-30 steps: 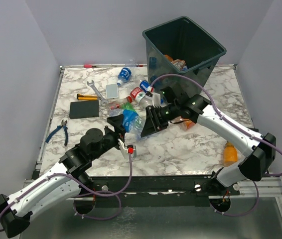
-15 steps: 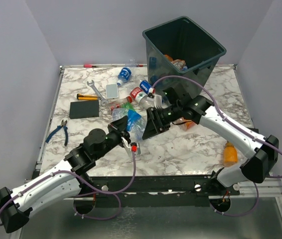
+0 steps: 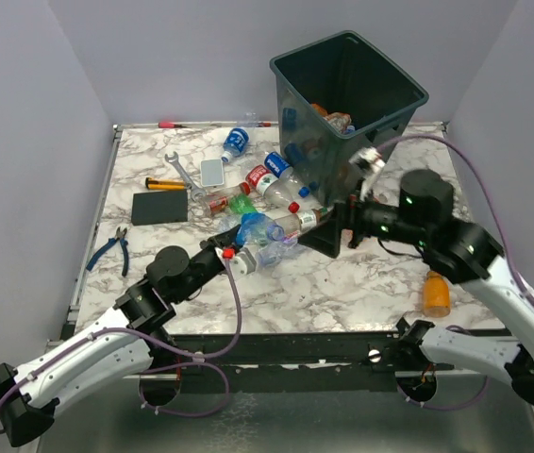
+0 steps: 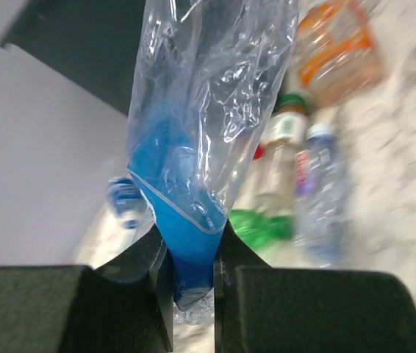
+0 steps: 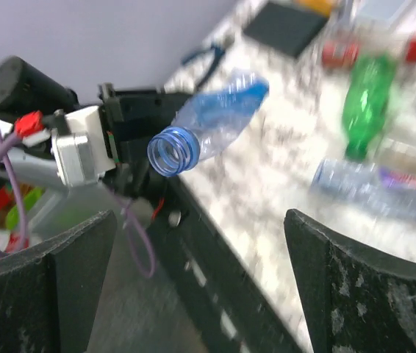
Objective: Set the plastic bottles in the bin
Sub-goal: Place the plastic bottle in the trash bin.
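My left gripper [image 3: 241,251] [image 4: 192,283] is shut on the base of a crushed clear bottle with a blue label [image 3: 262,230] [image 4: 201,132], held above the table's middle. In the right wrist view that bottle [image 5: 206,126] shows its open blue neck. My right gripper [image 3: 322,234] [image 5: 201,283] stands wide open just right of it, with nothing in it. The dark bin [image 3: 291,71] stands at the back right, with a few bottles inside [image 3: 331,119]. More bottles lie on the marble: a blue-labelled one [image 3: 237,142], a red-labelled one [image 3: 265,176], a green one [image 3: 242,203] [image 5: 364,103] and an orange one [image 3: 435,293].
At the left lie a wrench [image 3: 182,168], pliers [image 3: 108,249], a black slab [image 3: 158,208], a small grey slab [image 3: 212,172] and a yellow-handled tool [image 3: 165,185]. A red pen [image 3: 173,124] lies along the back edge. Cables loop off both arms.
My left gripper has shut on the blue-labelled bottle. My right gripper has let it go, opened wide and drawn back to the right, its arm swinging up and away.
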`<act>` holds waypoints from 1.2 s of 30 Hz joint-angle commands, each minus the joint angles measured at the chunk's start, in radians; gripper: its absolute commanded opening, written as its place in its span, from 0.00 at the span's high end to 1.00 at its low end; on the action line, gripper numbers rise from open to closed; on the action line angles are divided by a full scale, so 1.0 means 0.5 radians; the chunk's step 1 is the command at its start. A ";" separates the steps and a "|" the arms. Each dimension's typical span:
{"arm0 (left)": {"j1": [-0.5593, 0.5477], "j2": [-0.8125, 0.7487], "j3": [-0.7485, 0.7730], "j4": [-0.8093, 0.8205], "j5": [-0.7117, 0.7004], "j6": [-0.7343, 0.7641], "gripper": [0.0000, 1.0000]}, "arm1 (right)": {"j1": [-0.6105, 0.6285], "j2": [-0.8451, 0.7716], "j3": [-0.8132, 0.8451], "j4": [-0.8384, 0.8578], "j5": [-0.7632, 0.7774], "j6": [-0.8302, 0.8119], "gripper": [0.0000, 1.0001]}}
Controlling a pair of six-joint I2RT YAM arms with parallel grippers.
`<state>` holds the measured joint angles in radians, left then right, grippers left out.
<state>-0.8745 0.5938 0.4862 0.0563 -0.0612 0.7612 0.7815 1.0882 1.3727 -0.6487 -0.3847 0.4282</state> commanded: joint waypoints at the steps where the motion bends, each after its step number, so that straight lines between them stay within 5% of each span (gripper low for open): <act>1: -0.007 0.118 0.166 -0.086 0.424 -1.306 1.00 | 0.005 -0.450 -0.453 0.752 0.488 -0.030 0.00; 4: -0.007 0.282 0.169 -0.008 0.723 -1.853 1.00 | 0.005 -0.510 -0.523 0.844 0.437 -0.107 0.00; 9: -0.007 0.465 0.128 0.261 1.070 -2.341 1.00 | 0.003 -0.546 -0.744 1.187 0.393 0.001 0.00; 22: -0.003 0.465 0.147 0.285 1.045 -2.468 1.00 | 0.010 -0.202 -0.723 1.305 0.261 0.059 0.09; 28: -0.003 0.464 0.165 0.283 1.026 -2.464 1.00 | 0.044 -0.071 -0.655 1.090 0.285 0.011 0.30; 36: -0.004 0.425 0.168 0.275 0.945 -2.470 0.98 | 0.051 -0.021 -0.577 0.905 0.312 -0.054 0.81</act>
<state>-0.8745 0.8360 0.5491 0.1474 0.4343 -0.4740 0.8120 1.0664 1.0462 -0.1024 -0.2440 0.4324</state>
